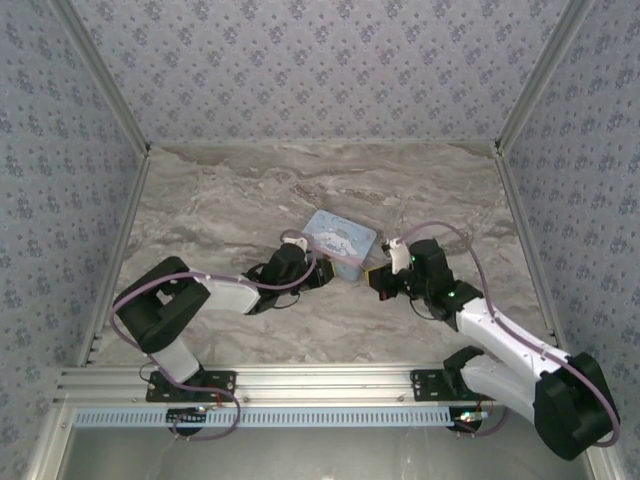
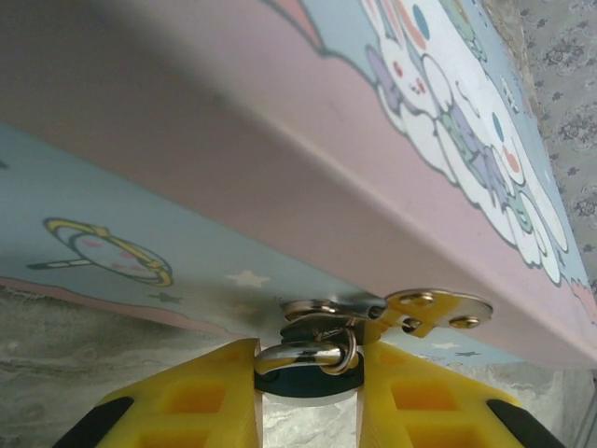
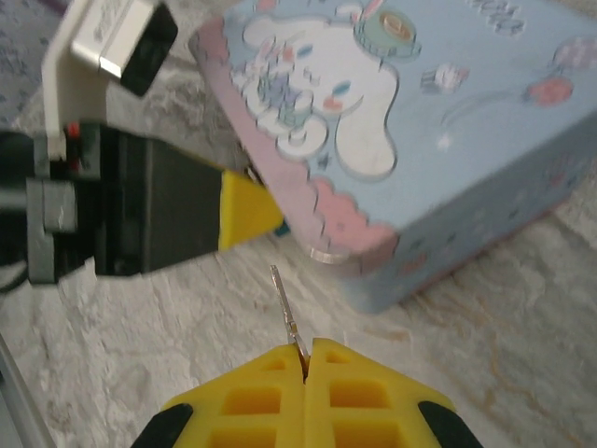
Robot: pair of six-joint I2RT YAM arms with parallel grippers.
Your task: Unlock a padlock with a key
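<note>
Grey-veined marble worktop (image 1: 230,200) fills the floor of a booth with flower-patterned walls (image 1: 320,60). Near its middle lies a light-blue rectangular tin (image 1: 340,243) printed with a cartoon rabbit.

A small dark-teal padlock (image 2: 317,385) hangs at the tin's front edge. Its thin silvery shackle (image 2: 297,357) is threaded through the tin's metal hasp (image 2: 438,308). The left gripper (image 2: 309,373) is closing on the padlock body, one yellow finger on each side.

The right gripper (image 3: 305,369) sits just beside the tin's corner. It is pinched tight on a slim silvery metal key (image 3: 286,308), whose blade sticks out from the fingertips towards the tin but is apart from it.

Both pieces look light, stiff and slick. The padlock can swing on its shackle, so it is probably best held by the flat sides of the body. The key is thin enough to twist or slip between the pads, so a grip on its wider head would likely suit it better.

The keyhole cannot be made out, because the padlock's underside is turned away and shadowed between the fingers. The key's head is buried in the grip, and its teeth are too fine to read. In the top view both pieces are too small to make out.
</note>
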